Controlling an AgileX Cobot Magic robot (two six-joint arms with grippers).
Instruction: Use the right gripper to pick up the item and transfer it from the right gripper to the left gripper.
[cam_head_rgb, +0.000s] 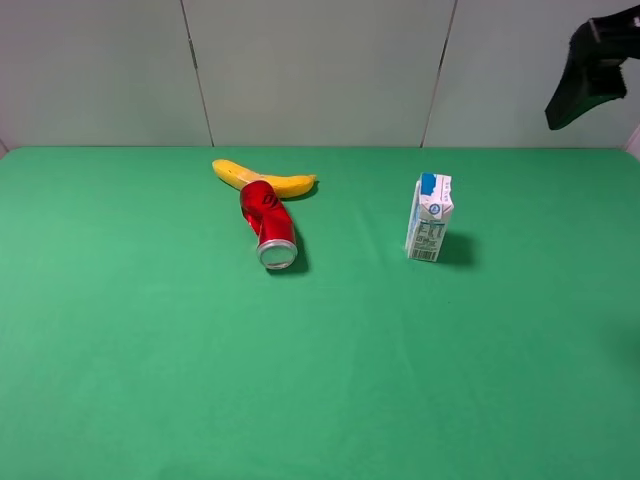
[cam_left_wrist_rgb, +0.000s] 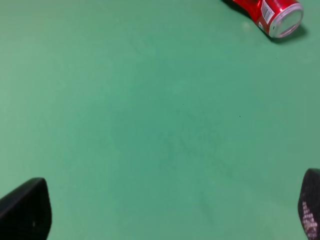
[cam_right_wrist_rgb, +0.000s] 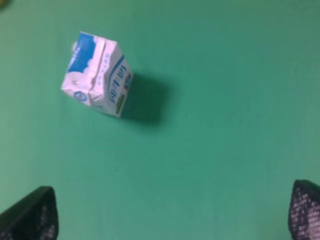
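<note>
Carton upright, right of can; right gripper spread wide, empty; left gripper likewise.

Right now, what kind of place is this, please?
Probably a robot test bench: plain green table cover, bare grey wall panels behind, and a carton, red can and banana set out.

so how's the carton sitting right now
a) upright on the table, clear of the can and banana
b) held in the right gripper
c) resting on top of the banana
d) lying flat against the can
a: the carton stands upright on the green table, apart from the red can and the banana, and nothing grips it.
</note>
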